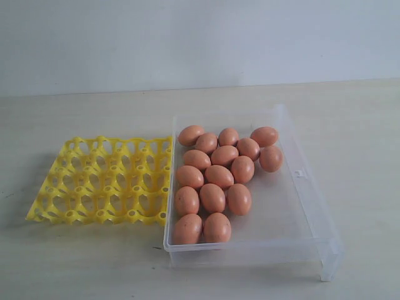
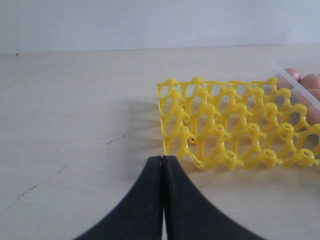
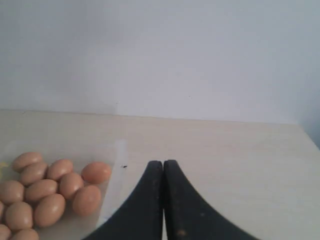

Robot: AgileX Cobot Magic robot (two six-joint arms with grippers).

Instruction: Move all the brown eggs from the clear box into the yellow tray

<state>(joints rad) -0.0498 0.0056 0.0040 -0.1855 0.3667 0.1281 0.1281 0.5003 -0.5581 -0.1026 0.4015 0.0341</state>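
Several brown eggs [image 1: 219, 176] lie clustered in the left half of the clear box [image 1: 300, 212], at the middle right of the table. To the box's left, touching its wall, sits the yellow tray [image 1: 103, 181] with every cup bare. Neither arm shows in the exterior view. The left wrist view has my left gripper [image 2: 163, 158] shut and holding nothing, a short way off a corner of the yellow tray [image 2: 235, 130]. My right gripper [image 3: 163, 162] is shut too, with nothing in it, high above the table and well away from the clear box, with brown eggs [image 3: 50, 187] inside.
The pale wooden table [image 1: 75, 262] runs back to a plain white wall [image 1: 187, 37]. A small latch [image 1: 299, 174] sits on the box's right wall. The table's edge [image 3: 307, 131] shows in the right wrist view.
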